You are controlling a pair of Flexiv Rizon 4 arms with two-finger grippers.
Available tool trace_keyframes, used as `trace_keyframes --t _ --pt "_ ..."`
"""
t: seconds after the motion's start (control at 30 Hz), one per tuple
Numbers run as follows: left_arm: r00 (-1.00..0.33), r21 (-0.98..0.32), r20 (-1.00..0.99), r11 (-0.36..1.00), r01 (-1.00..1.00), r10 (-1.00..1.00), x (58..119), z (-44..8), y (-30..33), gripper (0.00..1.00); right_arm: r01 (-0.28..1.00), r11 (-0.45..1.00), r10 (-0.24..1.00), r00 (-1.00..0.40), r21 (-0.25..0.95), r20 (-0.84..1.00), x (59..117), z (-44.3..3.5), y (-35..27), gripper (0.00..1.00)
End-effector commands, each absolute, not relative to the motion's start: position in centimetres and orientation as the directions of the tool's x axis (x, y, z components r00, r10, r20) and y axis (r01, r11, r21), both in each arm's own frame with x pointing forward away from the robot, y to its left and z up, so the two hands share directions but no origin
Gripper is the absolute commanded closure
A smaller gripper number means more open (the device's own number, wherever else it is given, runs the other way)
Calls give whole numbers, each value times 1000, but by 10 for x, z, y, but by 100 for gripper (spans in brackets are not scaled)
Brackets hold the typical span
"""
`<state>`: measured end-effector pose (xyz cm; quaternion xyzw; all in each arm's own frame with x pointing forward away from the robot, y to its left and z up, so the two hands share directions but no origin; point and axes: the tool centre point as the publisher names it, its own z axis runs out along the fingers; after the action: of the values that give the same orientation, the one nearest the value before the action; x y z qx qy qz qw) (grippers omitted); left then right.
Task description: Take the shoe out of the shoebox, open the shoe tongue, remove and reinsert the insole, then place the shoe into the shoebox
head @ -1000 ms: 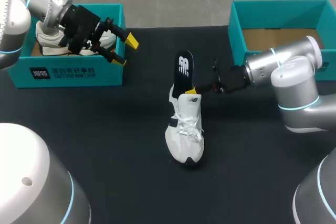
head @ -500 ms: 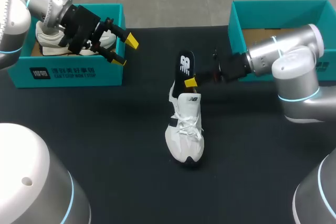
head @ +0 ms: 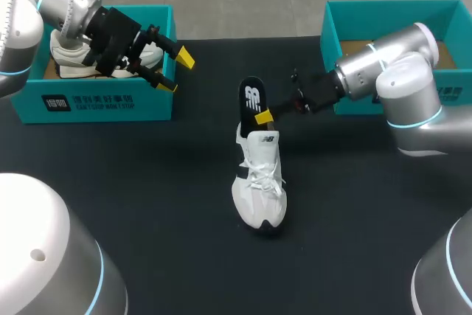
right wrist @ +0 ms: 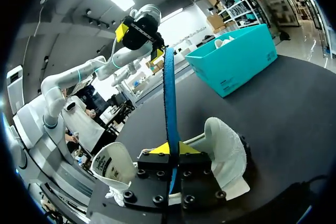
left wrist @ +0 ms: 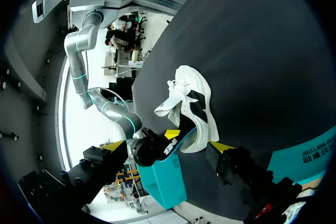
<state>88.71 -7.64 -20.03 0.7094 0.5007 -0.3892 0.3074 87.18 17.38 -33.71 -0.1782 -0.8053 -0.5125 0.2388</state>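
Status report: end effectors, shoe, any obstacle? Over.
Right end effector shut on insole, upright in shoe. Left end effector open, by left shoebox. No obstacle seen.

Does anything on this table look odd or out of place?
The insole stands on end, half out of the shoe at its heel, pinched between the right arm's fingers. Odd for a shoe, though it fits the task.

The head camera looks down on the table [head: 133, 182] from above and behind; the left wrist camera, by the far-left shoebox [head: 103, 101], faces right from afar; the right wrist camera faces left, close; all share the shoe [head: 259, 182] and insole [head: 252, 97].
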Motion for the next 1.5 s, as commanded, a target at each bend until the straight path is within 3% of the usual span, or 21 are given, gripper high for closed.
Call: trace_keyframes --t 0.03,0.6,0.67,0.87,1.0,1.1,1.27,1.5 --pt "197 47 -858 -310 950 474 887 -200 -76 0 545 424 37 -809 724 587 871 -344 176 100" --pt "197 47 -858 -310 950 474 887 -200 -76 0 603 430 103 -772 672 627 844 -355 167 100" --pt "197 47 -858 -310 950 474 887 -200 -76 0 597 434 102 -776 674 622 845 -353 168 79" --pt "197 47 -858 -310 950 474 887 -200 -76 0 569 430 98 -801 701 590 857 -340 172 64" --pt "197 47 -858 -310 950 474 887 -200 -76 0 554 433 89 -811 711 578 866 -336 174 65" --pt "197 47 -858 -310 950 474 887 -200 -76 0 551 437 83 -812 711 578 871 -337 175 71" --pt "197 47 -858 -310 950 474 887 -200 -76 0 587 443 55 -772 677 633 873 -344 176 100" --pt "197 47 -858 -310 950 474 887 -200 -76 0 617 445 45 -739 649 672 864 -351 175 100"
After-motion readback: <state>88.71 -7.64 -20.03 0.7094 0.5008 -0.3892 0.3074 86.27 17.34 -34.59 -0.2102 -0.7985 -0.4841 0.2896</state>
